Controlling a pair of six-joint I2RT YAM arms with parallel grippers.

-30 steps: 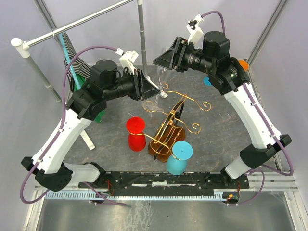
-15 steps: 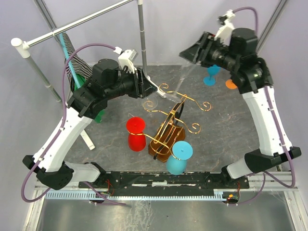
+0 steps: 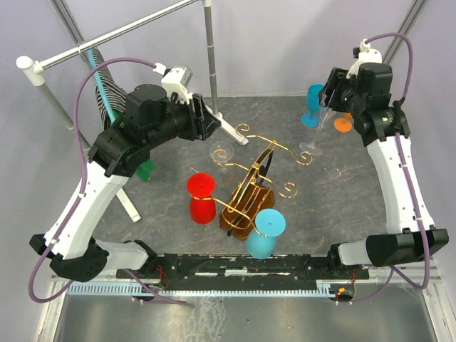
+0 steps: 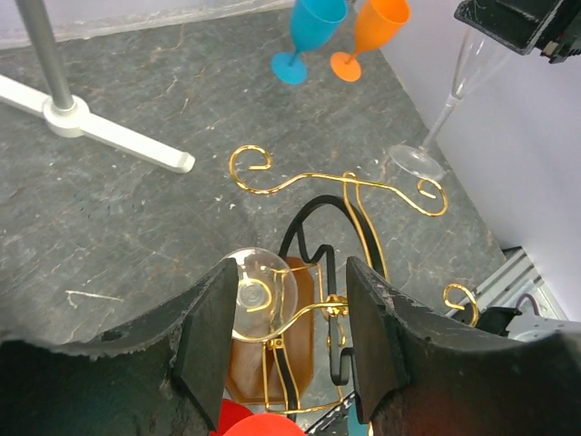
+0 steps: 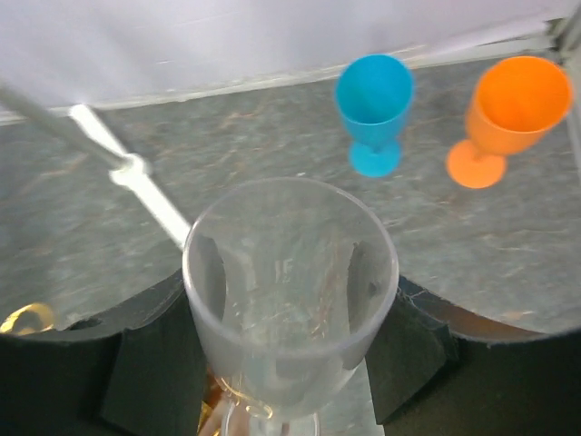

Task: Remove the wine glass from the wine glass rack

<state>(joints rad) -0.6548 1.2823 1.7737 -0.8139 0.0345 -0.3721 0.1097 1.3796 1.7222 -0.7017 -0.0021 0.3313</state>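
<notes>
One clear wine glass is sitting in the right hand, off the gold rack, high over the desk. Left wrist: left hand is hovering released above the rack. Right wrist: fingers are clamping the bowl. The glass is likely light, slippery and fragile, so squeeze gently.

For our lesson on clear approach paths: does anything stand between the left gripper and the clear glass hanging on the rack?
Nothing visible lies between the open left gripper and the clear glass except the rack itself: one curl of its gold wire crosses the top of the glass.
</notes>
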